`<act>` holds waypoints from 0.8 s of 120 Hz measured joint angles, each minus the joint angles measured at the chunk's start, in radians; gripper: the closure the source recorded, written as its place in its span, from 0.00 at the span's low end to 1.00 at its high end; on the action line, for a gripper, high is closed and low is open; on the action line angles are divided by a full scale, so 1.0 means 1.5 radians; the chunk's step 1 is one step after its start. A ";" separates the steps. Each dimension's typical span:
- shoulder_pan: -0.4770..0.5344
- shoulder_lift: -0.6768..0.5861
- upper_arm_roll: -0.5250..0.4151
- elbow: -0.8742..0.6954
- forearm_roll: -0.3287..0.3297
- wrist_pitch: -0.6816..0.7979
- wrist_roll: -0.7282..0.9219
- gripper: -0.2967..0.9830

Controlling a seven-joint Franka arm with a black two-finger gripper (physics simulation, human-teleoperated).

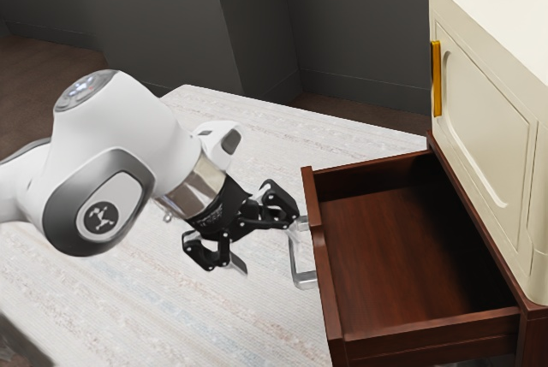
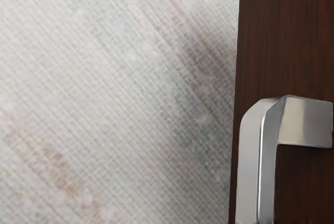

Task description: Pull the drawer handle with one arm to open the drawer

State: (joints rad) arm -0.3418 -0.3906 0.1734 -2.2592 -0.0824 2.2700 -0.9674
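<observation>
A Franka arm's black gripper [image 1: 271, 245], its jaws spread apart and clamped on nothing, leans in at the silver handle [image 1: 294, 256] of a dark wooden drawer [image 1: 377, 256] standing well out from its cabinet [image 1: 524, 333], beneath a cream unit [image 1: 488, 119]. One finger reaches the bar's upper end, though whether it touches or hooks behind cannot be told; the other hangs clear over the pale tabletop [image 1: 163, 298]. The pull looks nearly complete. Any further travel calls for a finger seated behind the bar and a slow, level draw straight away from the cabinet; letting go calls for easing clear of the handle without nudging the drawer inward.
</observation>
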 joint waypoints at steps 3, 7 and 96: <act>0.000 0.000 0.000 0.002 0.000 0.000 0.000 0.27; -0.002 -0.001 0.000 0.005 0.000 0.000 0.000 0.27; 0.006 0.081 0.003 0.395 0.050 -0.419 -0.014 0.23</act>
State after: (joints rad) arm -0.3330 -0.2688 0.1783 -1.6665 -0.0078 1.6416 -0.9891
